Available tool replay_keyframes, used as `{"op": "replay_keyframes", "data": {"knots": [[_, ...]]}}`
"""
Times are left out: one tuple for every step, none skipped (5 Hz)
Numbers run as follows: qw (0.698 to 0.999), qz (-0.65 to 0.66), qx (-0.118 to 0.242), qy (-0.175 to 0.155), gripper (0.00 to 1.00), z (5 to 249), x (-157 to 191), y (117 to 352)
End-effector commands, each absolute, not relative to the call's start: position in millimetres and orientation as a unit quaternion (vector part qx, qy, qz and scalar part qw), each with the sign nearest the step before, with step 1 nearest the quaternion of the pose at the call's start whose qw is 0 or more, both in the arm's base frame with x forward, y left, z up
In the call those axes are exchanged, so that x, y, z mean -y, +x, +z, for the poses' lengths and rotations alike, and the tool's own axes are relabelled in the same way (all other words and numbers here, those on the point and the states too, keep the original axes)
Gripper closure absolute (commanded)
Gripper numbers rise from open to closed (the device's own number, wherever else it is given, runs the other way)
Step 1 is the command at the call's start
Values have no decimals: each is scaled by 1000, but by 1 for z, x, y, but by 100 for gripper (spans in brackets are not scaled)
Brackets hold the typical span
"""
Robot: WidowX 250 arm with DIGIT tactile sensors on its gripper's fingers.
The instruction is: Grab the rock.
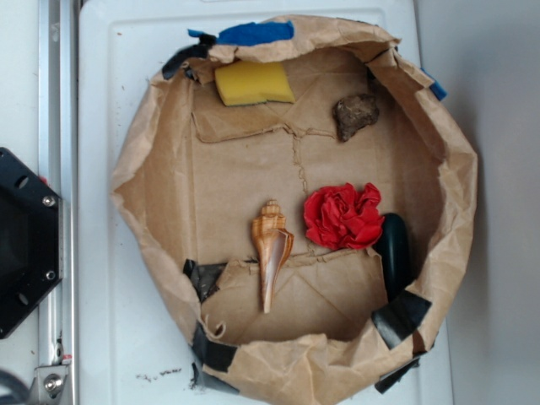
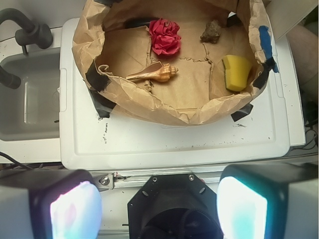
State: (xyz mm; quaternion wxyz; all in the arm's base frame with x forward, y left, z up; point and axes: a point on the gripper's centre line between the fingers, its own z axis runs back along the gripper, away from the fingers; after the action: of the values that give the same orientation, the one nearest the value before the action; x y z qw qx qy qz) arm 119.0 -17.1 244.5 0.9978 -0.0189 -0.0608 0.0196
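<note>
The rock (image 1: 355, 114), a small lumpy brown-grey stone, lies at the upper right inside a brown paper nest (image 1: 139, 177). In the wrist view the rock (image 2: 211, 31) sits near the top, far from my gripper (image 2: 158, 209). The gripper hovers over the robot's black base, well outside the nest. Its two pale pads stand wide apart with nothing between them, so it is open. The gripper does not show in the exterior view.
Inside the nest lie a yellow sponge (image 1: 253, 83), a tan spiral seashell (image 1: 271, 250), a red crumpled cloth flower (image 1: 342, 216) and a glossy black oval (image 1: 394, 251). The nest rests on a white lid (image 2: 174, 144). A grey sink (image 2: 27, 99) is at the left.
</note>
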Motion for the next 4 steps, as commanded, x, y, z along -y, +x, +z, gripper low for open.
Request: {"op": "replay_keyframes", "data": {"knots": [[998,20,61,-19,0,244,17,119],[996,66,55,5,0,218,20,169],[994,72,80,-7,0,208,25,220],[986,100,135,-24,0,200,14,255]]}}
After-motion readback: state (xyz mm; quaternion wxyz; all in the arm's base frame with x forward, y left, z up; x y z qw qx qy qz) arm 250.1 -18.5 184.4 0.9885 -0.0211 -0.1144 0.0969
